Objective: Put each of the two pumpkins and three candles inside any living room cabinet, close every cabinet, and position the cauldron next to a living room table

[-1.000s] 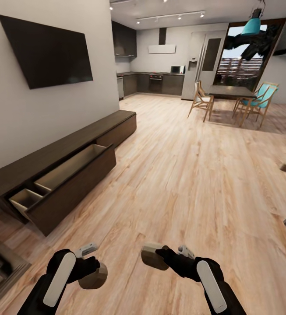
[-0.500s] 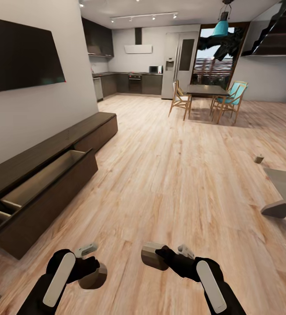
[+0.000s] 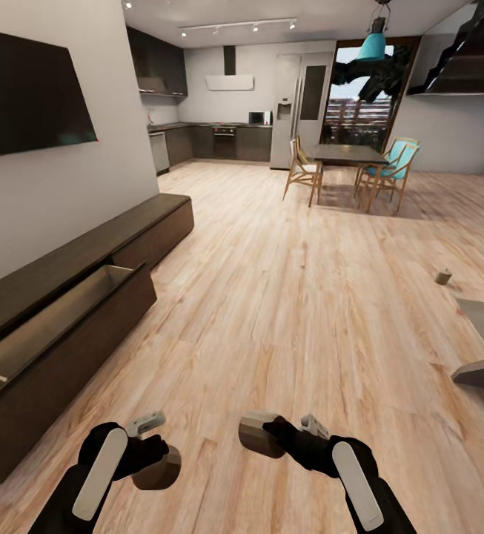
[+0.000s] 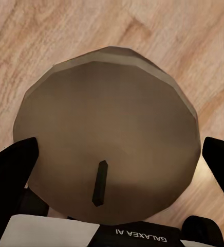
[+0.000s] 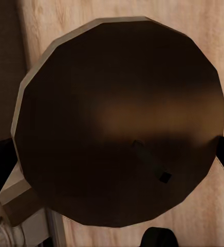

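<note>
A candle (image 3: 158,470) is clamped in the left gripper (image 3: 153,452), and a second candle (image 3: 255,435) is clamped in the right gripper (image 3: 286,432); both are held low over the near floor. In the wrist views each wick faces the camera, with fingers (image 4: 12,164) at opposite flanks. The candles are judged light, stiff and rather slick, best taken across the round sides. Three are counted: the third candle (image 3: 442,277) stands on the floor far right. The cabinet (image 3: 64,311) lies left, one drawer (image 3: 56,326) open.
</note>
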Robot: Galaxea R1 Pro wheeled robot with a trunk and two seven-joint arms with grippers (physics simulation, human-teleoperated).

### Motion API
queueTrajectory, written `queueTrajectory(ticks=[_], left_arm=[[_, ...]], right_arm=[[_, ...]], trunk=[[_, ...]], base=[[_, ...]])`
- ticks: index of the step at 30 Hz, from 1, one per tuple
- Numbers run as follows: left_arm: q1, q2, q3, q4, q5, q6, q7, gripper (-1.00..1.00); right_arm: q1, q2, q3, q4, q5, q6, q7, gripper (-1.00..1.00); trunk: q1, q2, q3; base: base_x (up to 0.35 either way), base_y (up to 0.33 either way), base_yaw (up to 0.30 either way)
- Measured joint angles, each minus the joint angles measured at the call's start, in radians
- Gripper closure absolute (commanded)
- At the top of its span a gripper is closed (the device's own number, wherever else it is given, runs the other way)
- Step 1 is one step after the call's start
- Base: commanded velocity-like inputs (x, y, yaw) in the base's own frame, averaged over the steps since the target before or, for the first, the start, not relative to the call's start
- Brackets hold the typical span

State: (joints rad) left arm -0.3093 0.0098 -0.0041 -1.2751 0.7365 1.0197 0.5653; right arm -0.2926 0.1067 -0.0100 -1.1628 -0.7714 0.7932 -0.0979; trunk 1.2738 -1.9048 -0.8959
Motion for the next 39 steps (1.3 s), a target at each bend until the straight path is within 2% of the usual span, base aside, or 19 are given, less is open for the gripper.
queueTrajectory(ticks=[4,8,11,21,39], left_arm=[[0.0,0.0,0.0,0.0,-0.002,0.001,0.0,1.0],[0.0,0.0,0.0,0.0,-0.002,0.001,0.0,1.0],[0.0,0.0,0.0,0.0,-0.001,0.0,0.0,1.0],[0.0,0.0,0.0,0.001,-0.002,0.0,0.0,1.0],[0.0,0.0,0.0,0.001,-0.001,0.0,0.0,1.0]], right_arm=[[0.0,0.0,-0.003,-0.001,-0.001,0.001,0.0,1.0],[0.0,0.001,-0.055,-0.008,-0.021,0.003,0.003,1.0],[0.0,0.002,-0.071,-0.01,-0.036,0.007,0.003,1.0],[0.0,-0.001,-0.077,-0.008,-0.038,0.002,0.006,1.0],[0.0,0.0,-0.078,-0.001,-0.04,0.002,0.006,1.0]], trunk=[[0.0,0.0,0.0],[0.0,0.0,0.0],[0.0,0.0,0.0],[0.0,0.0,0.0],[0.0,0.0,0.0]], base=[[0.347,-0.016,0.0],[0.347,-0.002,0.0],[0.347,0.0,0.0],[0.344,-0.031,0.0],[0.323,-0.133,0.0]])
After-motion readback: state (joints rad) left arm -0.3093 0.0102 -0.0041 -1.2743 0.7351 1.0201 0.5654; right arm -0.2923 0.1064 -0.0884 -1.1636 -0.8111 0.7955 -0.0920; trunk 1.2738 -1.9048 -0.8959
